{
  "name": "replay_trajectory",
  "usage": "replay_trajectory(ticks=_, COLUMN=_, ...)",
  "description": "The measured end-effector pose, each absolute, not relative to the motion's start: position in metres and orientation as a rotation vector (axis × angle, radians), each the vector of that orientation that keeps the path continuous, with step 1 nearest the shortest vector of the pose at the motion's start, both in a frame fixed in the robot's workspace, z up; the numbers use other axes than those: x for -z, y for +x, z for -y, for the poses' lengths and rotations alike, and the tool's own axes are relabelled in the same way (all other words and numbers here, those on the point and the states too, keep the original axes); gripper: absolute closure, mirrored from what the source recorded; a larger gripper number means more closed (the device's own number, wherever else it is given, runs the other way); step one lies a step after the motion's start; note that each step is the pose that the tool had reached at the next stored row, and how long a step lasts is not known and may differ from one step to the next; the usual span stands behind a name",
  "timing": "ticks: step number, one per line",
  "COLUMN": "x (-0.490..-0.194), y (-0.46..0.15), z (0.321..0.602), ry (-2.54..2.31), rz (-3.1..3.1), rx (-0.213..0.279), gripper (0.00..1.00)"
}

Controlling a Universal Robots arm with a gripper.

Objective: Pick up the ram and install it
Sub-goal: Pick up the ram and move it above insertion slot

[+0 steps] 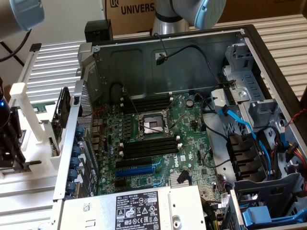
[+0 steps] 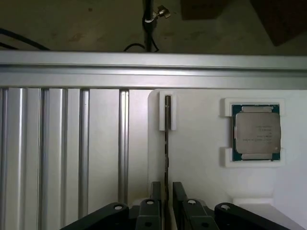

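On the surface (image 2: 62,143), a holder (image 2: 201,158); on edge in its slot, the ram (image 2: 167,139), straddled by the tool (image 2: 167,188) (gap either side); just beside, a CPU (image 2: 256,132); at the exterior view's right, a computer case (image 1: 192,57).

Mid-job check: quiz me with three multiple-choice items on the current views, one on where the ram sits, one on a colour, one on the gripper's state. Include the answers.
1. Where is the ram?
A. seated in a memory slot
B. standing on edge in the white holder
C. lying on the power supply

2. What colour is the long expansion slot on the motherboard?
A. blue
B. red
C. yellow

3. How is the gripper?
A. shut on a cable
B. open, one finger on each side of the ram
C. shut and empty

Answers: B, the wrist view shows its edge upright in the holder; A, it is plainly blue; B, gaps show beside the ram.
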State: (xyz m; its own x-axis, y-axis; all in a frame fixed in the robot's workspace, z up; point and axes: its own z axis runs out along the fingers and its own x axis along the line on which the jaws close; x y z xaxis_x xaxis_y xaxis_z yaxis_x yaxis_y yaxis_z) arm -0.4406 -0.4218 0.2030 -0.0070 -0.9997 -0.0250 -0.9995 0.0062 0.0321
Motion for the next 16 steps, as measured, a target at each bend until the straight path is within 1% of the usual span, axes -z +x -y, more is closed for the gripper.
replay_trajectory(ticks=16, x=-0.1997, y=-0.4366, z=0.4198, ry=2.212, rz=2.223, rx=0.064, gripper=0.76)
